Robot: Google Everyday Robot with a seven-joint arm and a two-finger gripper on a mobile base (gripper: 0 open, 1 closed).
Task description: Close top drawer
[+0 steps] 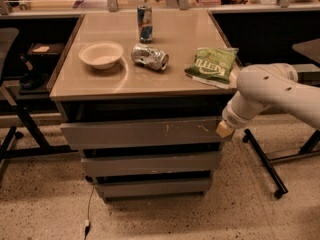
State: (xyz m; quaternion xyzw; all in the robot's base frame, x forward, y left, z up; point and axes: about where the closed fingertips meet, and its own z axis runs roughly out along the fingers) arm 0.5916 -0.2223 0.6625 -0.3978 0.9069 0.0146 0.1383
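Looking down on a speckled floor and a tan desk (175,81), carrying a white bowl (100,54) at 9 o'clock, a crushed can (150,57) near centre, an upright can (144,22) at 12 o'clock and a green chip bag (212,64) at 3 o'clock. Finding the top drawer (140,132) just under the desk surface, sticking out slightly, with a dark gap above its front. Seeing the gripper (224,129) touching that front's 3 o'clock end, tipping a white arm (270,91) stretching from 3 o'clock. Not managing to tell whether open or closed, or holding anything.
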